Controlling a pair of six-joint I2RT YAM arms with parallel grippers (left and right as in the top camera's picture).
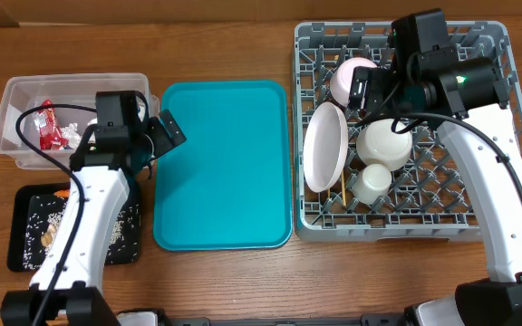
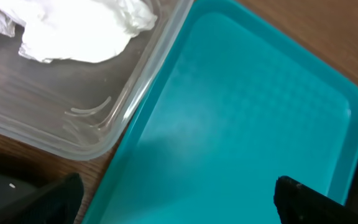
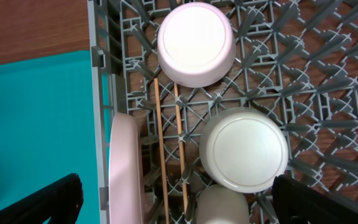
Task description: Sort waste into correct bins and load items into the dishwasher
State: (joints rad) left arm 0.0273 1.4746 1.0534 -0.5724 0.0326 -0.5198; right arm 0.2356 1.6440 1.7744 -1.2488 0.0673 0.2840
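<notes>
Overhead, a wooden table (image 1: 243, 281) bears the dish rack (image 1: 379, 232) and teal tray (image 1: 223, 163)

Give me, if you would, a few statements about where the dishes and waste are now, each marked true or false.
1. The white plate stands on edge in the dish rack. True.
2. The red wrapper is in the clear tub. True.
3. The chopsticks lie in the clear tub. False: they lie in the dish rack, beside the white plate.
4. The bowls sit with their openings upward. False: both are upside down, bases up.
5. The right gripper holds the cup. False: its jaws are open, and the cup sits free in the dish rack.
</notes>
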